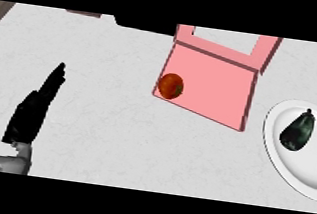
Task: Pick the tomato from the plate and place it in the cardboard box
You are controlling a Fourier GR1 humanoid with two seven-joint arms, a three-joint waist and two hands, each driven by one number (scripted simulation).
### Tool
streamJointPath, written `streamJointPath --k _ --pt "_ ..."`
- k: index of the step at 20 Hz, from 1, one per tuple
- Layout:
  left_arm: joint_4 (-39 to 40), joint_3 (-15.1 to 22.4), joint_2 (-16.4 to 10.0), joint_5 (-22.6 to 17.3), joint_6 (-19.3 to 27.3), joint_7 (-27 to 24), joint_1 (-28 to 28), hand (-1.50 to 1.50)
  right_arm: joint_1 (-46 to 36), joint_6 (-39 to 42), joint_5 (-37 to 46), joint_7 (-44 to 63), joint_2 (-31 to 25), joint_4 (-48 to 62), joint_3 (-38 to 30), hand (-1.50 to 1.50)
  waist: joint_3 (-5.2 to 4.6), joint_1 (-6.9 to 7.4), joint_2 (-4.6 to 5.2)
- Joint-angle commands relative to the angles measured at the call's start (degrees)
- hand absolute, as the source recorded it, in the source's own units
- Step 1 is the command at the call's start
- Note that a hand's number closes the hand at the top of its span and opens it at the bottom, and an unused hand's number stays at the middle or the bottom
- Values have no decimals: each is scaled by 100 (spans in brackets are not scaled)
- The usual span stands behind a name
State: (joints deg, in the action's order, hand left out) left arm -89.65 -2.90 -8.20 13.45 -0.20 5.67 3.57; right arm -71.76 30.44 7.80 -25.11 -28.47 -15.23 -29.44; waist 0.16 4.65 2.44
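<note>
Zero objects are held by the left hand (33, 107), its fingers extended straight. The tomato (170, 86) is found forward and to the right of it, well apart, resting inside the cardboard box (217, 84); placement is judged complete.

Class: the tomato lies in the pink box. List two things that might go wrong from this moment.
1. The tomato sits right at the left edge of the box, not in its middle, so a nudge might roll it out.
2. The left hand is open, left of the box. A swing to the right could knock the box or the tomato.
</note>
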Motion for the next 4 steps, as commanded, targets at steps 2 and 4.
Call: streamJointPath --k 2,4 --pt "-50 78 44 -15 -42 -103 -52 0 190 556 -35 -191 -758 214 -122 -150 14 156 84" --pt "-58 131 54 51 -20 -52 42 0 366 828 57 -430 -856 203 -30 -150 22 155 103"
